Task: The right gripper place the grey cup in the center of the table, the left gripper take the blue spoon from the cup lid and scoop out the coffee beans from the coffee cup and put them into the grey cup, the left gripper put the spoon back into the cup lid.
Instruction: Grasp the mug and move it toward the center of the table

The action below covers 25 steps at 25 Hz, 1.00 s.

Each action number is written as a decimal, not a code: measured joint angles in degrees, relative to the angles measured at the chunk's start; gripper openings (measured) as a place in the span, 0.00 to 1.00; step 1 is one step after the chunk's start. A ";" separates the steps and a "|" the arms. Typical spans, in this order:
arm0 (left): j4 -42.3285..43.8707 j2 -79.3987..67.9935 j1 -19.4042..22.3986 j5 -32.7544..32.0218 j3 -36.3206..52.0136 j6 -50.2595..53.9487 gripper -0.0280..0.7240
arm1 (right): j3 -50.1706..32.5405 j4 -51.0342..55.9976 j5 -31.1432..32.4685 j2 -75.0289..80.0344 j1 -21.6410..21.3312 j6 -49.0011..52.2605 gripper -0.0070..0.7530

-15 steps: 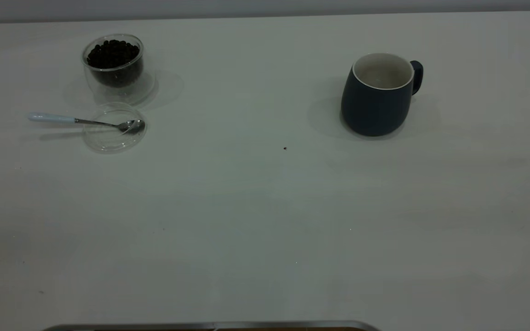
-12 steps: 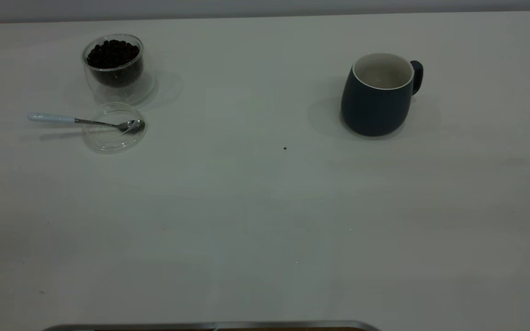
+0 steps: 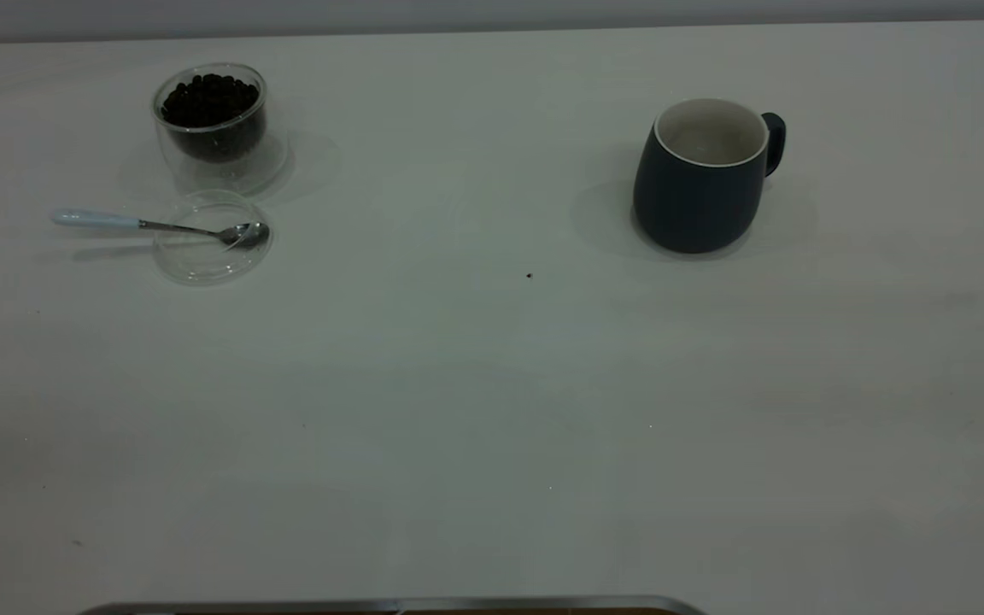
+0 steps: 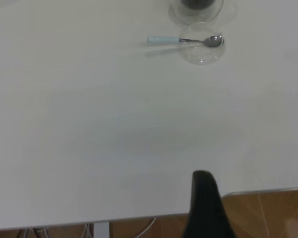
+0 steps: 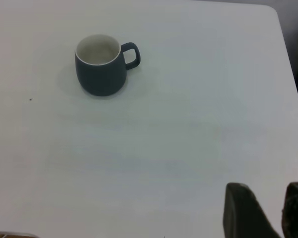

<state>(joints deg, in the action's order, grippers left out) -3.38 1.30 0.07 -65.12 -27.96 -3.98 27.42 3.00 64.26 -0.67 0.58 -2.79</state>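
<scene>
The grey cup [image 3: 701, 175] stands upright and empty at the table's [image 3: 458, 384] back right, handle to the right; it also shows in the right wrist view [image 5: 100, 69]. At the back left stands the clear coffee cup [image 3: 210, 128] with coffee beans [image 3: 208, 98] heaped inside. Just in front of it lies the cup lid [image 3: 213, 239] with the blue spoon [image 3: 99, 219] resting across it, bowl in the lid, handle pointing left. The spoon [image 4: 161, 38] and lid [image 4: 202, 49] lie far from my left gripper [image 4: 202, 198]. My right gripper [image 5: 268, 198] is open, empty, far from the cup.
A tiny dark speck [image 3: 530, 275] lies mid-table. A metal-trimmed front edge [image 3: 389, 605] bounds the table. Wooden floor [image 4: 273, 213] shows beyond the table edge by the left gripper. Neither arm appears in the exterior view.
</scene>
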 joint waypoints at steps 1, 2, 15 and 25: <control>0.00 0.00 0.00 0.00 0.00 0.00 0.81 | 0.00 0.00 0.00 0.00 0.00 0.00 0.32; 0.00 0.00 0.00 0.00 0.00 0.00 0.81 | 0.00 0.00 0.00 0.00 0.00 0.00 0.32; 0.00 0.00 0.00 0.00 0.00 0.14 0.81 | 0.00 0.00 0.00 0.00 0.00 0.00 0.32; 0.00 0.00 0.00 0.00 0.00 0.14 0.81 | 0.00 1.45 0.00 0.00 0.00 2.03 0.32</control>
<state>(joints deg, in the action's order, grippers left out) -3.38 1.30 0.07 -65.12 -27.96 -3.84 27.42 4.44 64.26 -0.67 0.58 -0.76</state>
